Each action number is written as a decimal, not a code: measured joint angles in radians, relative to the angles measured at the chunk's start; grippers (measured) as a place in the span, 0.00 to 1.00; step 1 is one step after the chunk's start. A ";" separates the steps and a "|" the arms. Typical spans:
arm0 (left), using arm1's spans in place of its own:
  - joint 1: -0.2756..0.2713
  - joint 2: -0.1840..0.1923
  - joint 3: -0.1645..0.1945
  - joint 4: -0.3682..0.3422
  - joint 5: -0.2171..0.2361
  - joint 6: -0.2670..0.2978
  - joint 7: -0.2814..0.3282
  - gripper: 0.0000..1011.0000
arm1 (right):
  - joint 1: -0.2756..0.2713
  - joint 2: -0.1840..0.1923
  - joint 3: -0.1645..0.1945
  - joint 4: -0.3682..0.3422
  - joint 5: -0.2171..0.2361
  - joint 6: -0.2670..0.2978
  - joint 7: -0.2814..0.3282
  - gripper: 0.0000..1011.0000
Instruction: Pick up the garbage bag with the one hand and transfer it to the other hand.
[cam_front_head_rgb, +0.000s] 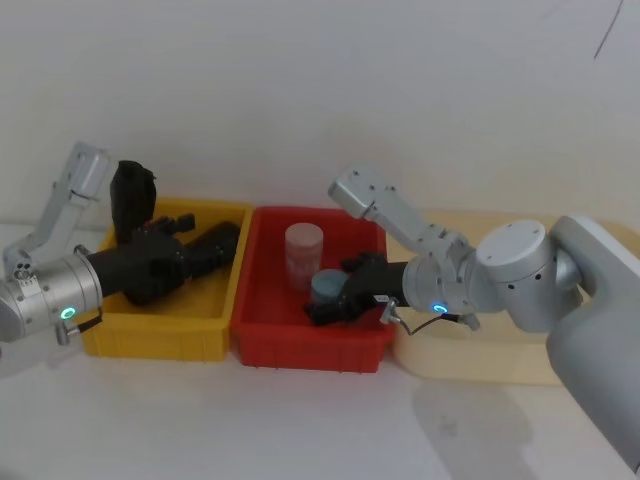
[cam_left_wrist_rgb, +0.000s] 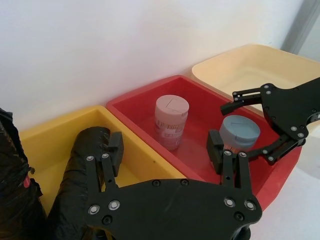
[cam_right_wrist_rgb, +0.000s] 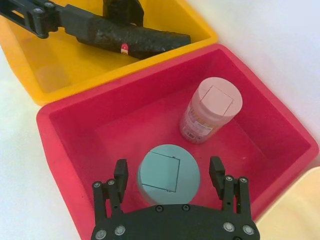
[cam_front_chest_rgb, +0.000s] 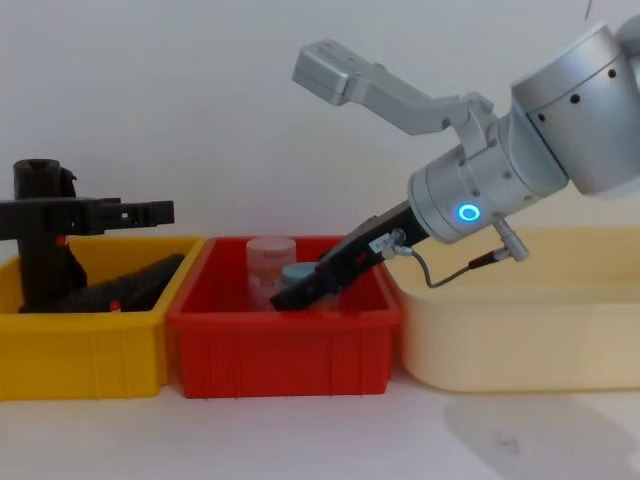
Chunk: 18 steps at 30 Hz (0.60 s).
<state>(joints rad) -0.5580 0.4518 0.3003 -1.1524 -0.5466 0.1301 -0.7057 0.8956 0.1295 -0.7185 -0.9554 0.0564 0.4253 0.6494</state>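
Far left of the head view, your teal-lit left gripper (cam_left_wrist_rgb: 165, 150) hangs over the yellow bin (cam_front_head_rgb: 150, 338). Its fingers are spread wide and hold nothing. Upper left, behind it, a black roll (cam_front_head_rgb: 132, 195) stands upright at the bin's back corner. The garbage bag (cam_right_wrist_rgb: 145, 37) lies on its side in the yellow bin with its red label (cam_right_wrist_rgb: 124, 47) showing. One left finger (cam_left_wrist_rgb: 114, 150) is just beside its end; can't tell if they touch. Centre frame, the red bin (cam_front_head_rgb: 300, 348) sits against the yellow one. It holds a pink jar (cam_front_head_rgb: 304, 252) near its middle and a grey-blue jar (cam_front_head_rgb: 326, 287) just below-right of that. Your blue-lit right gripper (cam_right_wrist_rgb: 168, 172) is down in the red bin, fingers wide apart either side of the grey-blue jar, not clamped on it. Right of frame sits a cream bin (cam_front_head_rgb: 480, 362).
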 joint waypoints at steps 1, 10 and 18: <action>0.000 0.000 0.000 0.000 0.000 0.000 0.000 0.99 | 0.000 -0.001 0.001 0.001 0.000 0.000 -0.001 0.99; 0.000 0.000 0.000 0.000 0.000 0.000 0.000 0.99 | 0.001 -0.006 0.005 0.012 -0.002 -0.004 -0.004 0.99; 0.000 0.000 0.000 0.000 0.000 0.000 0.000 0.99 | 0.002 -0.008 0.007 0.016 -0.003 -0.005 -0.007 0.93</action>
<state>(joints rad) -0.5580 0.4518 0.3003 -1.1524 -0.5466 0.1301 -0.7057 0.8971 0.1214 -0.7116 -0.9391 0.0534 0.4201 0.6424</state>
